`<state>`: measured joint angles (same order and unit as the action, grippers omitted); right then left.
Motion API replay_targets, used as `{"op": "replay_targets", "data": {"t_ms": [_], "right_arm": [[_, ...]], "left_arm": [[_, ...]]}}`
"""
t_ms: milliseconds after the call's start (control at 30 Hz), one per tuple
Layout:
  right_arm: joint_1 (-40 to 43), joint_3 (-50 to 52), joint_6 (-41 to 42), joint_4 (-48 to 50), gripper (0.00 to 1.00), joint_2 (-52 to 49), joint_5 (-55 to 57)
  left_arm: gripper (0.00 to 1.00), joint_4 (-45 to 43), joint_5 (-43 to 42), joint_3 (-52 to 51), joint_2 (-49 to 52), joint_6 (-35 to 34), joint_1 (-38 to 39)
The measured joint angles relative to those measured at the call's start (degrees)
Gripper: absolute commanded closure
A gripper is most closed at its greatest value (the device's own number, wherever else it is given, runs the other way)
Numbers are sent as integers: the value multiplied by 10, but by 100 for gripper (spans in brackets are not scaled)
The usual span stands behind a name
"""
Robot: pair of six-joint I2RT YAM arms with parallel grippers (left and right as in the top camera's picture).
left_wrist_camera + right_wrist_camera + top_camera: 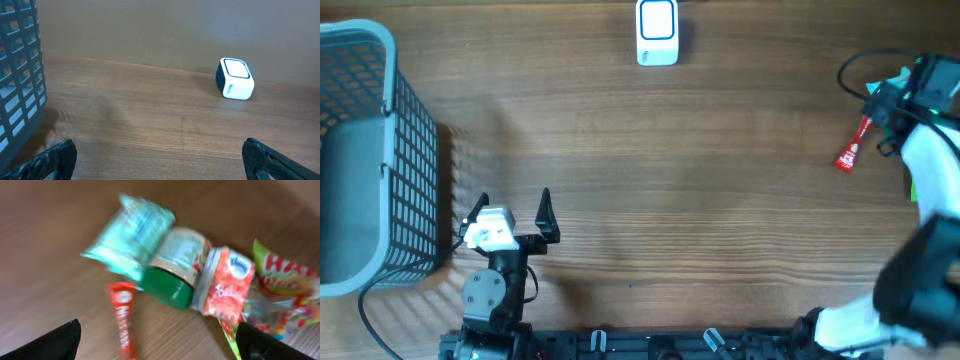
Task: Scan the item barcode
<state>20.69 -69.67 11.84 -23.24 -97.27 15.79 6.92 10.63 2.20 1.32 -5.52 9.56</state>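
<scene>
Now, right gripper (157, 332) agape, near red sachet (123, 322)

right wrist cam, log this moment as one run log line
left gripper open, beside basket | right gripper open, empty, near red sachet, jar, teal pack | scanner: no item at it

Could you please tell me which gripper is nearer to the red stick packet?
Right. The right gripper hangs close over the red stick packet; the left gripper is far across the table, beside the mesh basket.
</scene>
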Motion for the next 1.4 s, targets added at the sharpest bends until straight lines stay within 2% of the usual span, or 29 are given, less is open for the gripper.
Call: {"op": "replay_targets", "data": {"t_ms": [100,133,267,300,367,433,533,633,867,933,1033,1100,1233,1300,1400], "right_arm": [[0,-2,3,-54,0,135,-115],[0,-2,16,-71,0,192,-188],[0,-2,60,-73,0,349,-457],[0,-2,58,-73,0,372,-482],[0,-2,43,-94,0,492,-572],[0,-4,32,-134,0,585,-604],[0,-9,28,-186,0,657,-622],[0,-9,16,-252,0,668,-625],[0,-9,-163,-402,0,668,-625],[0,-5,-192,-402,0,669,-626],[-13,46,-208,-307,0,701,-627],[-58,134,-211,-207,0,765,-629],[-120,347,-202,37,0,902,-634],[-125,442,-186,189,0,935,-635],[-143,550,-179,338,0,959,-629]], "left_arm": [[0,0,0,0,0,0,0],[0,0,0,0,0,0,0],[0,0,0,0,0,0,0],[0,0,0,0,0,0,0],[0,0,0,0,0,0,0],[0,0,0,0,0,0,0],[0,0,0,0,0,0,0],[0,0,0,0,0,0,0],[0,0,0,0,0,0,0],[0,0,0,0,0,0,0],[0,0,0,0,0,0,0],[0,0,0,0,0,0,0],[0,0,0,0,0,0,0],[0,0,0,0,0,0,0],[0,0,0,0,0,0,0]]}}
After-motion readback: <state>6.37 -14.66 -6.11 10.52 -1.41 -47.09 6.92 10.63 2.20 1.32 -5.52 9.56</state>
